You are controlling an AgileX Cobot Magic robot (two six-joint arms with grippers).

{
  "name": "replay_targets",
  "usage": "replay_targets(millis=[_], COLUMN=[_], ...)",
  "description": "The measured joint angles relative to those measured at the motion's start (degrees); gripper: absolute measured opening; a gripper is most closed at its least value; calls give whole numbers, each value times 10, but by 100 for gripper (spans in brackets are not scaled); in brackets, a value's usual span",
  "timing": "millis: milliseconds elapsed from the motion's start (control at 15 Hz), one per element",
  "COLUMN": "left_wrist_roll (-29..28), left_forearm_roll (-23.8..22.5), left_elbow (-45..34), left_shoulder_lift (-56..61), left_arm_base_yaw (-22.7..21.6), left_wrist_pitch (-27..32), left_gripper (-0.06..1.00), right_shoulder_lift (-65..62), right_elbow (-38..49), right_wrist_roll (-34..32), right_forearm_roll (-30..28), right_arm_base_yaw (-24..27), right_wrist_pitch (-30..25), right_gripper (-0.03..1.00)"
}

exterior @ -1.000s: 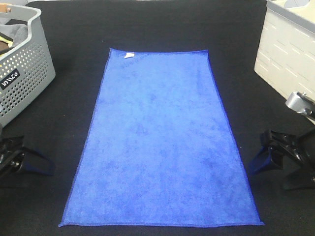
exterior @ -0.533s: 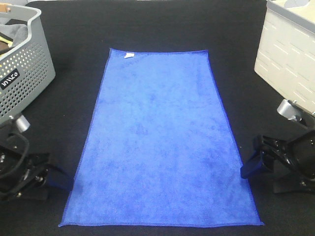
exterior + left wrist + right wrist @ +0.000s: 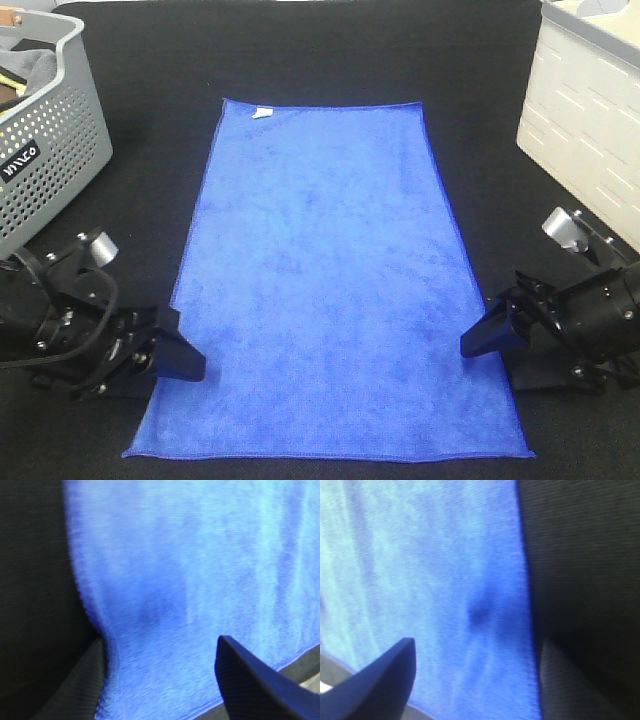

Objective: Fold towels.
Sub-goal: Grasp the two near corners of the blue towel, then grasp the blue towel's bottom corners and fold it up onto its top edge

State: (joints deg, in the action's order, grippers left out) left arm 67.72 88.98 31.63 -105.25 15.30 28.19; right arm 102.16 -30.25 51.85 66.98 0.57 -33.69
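Note:
A royal-blue fuzzy towel (image 3: 325, 290) lies flat and spread out on the black table, long axis running away from me, with a small white tag (image 3: 262, 112) at its far left corner. My left gripper (image 3: 178, 358) is open at the towel's left edge near the front corner; in the left wrist view its fingers straddle the towel (image 3: 190, 580) edge. My right gripper (image 3: 480, 338) is open at the towel's right edge near the front; the right wrist view shows the towel (image 3: 435, 580) edge between its fingers.
A grey perforated basket (image 3: 50, 160) holding dark cloth stands at the far left. A white slotted crate (image 3: 585, 110) stands at the far right. Black table cloth (image 3: 320, 50) surrounds the towel.
Both grippers have moved inward from the table's sides to the towel's left and right edges near the front. The towel has not moved.

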Motion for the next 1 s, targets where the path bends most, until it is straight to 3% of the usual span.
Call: replay_targets(millis=[333, 467, 533, 667, 867, 1000], left_wrist_roll=[1, 1, 1, 1, 1, 1], left_forearm_roll=[14, 13, 13, 13, 13, 9], left_elbow=[11, 11, 11, 11, 11, 11], left_shoulder_lift=[-18, -21, -21, -23, -23, -24], left_arm_base_yaw=[14, 14, 14, 14, 14, 14], left_wrist_pitch=[0, -7, -7, -13, -14, -14], left_gripper=[49, 32, 32, 21, 17, 8], right_shoulder_lift=[23, 25, 25, 26, 27, 25], right_elbow=[0, 0, 0, 0, 0, 0], right_wrist_roll=[26, 26, 26, 26, 22, 0], right_forearm_roll=[33, 33, 33, 33, 42, 43], right_arm_base_yaw=[0, 0, 0, 0, -53, -62], right_wrist_pitch=[-23, -20, -20, -18, 6, 24], right_gripper=[58, 50, 50, 47, 46, 34])
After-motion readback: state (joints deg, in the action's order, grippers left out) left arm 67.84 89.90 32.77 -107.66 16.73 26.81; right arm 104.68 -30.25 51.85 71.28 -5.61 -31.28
